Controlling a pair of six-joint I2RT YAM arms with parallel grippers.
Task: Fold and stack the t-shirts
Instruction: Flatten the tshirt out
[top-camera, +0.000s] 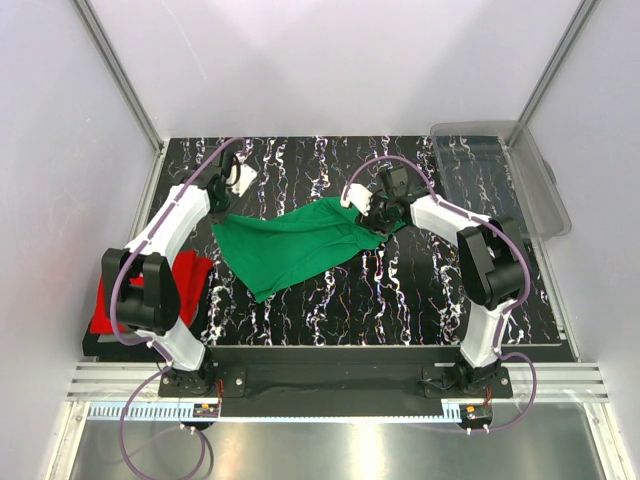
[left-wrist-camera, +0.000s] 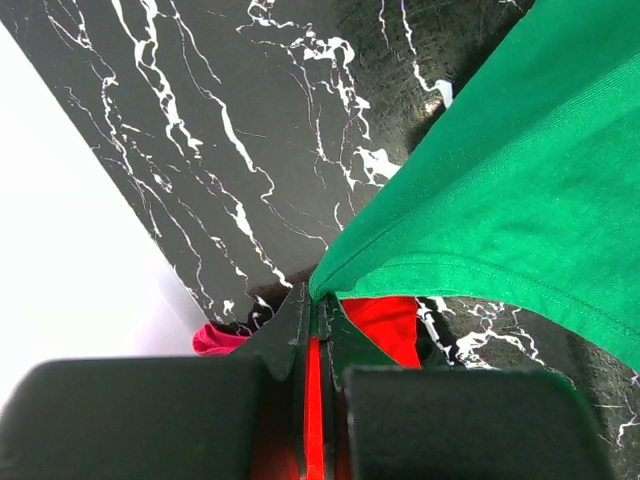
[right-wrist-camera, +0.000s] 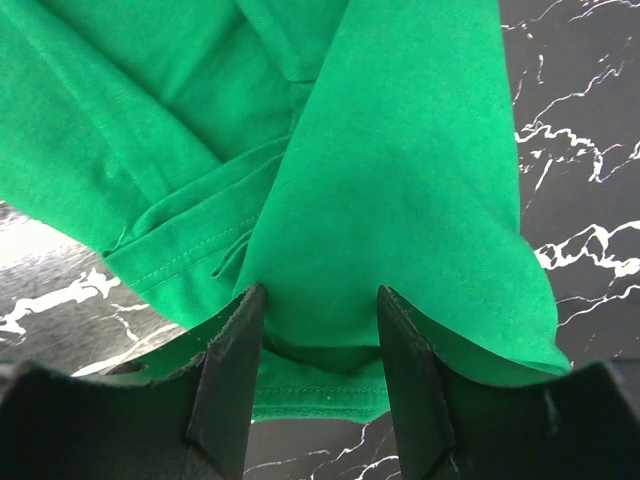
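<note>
The bright green t-shirt (top-camera: 290, 250) lies spread and rumpled across the middle of the black marbled table (top-camera: 420, 290). My left gripper (top-camera: 219, 212) is at its left corner, and in the left wrist view my left gripper (left-wrist-camera: 322, 305) is shut on a pinch of the green t-shirt (left-wrist-camera: 520, 200), which stretches away taut. My right gripper (top-camera: 362, 215) is at the shirt's right end. Its jaws (right-wrist-camera: 320, 300) stand wide apart in the right wrist view, with a bulge of green t-shirt (right-wrist-camera: 400, 150) and its hem between them. A red t-shirt (top-camera: 190, 272) lies at the table's left edge, under the left arm.
A clear plastic bin (top-camera: 500, 180) sits at the back right corner. The red t-shirt (left-wrist-camera: 395, 325) and a bit of pink cloth (left-wrist-camera: 215, 340) show below the left fingers. White walls close in the left, back and right sides.
</note>
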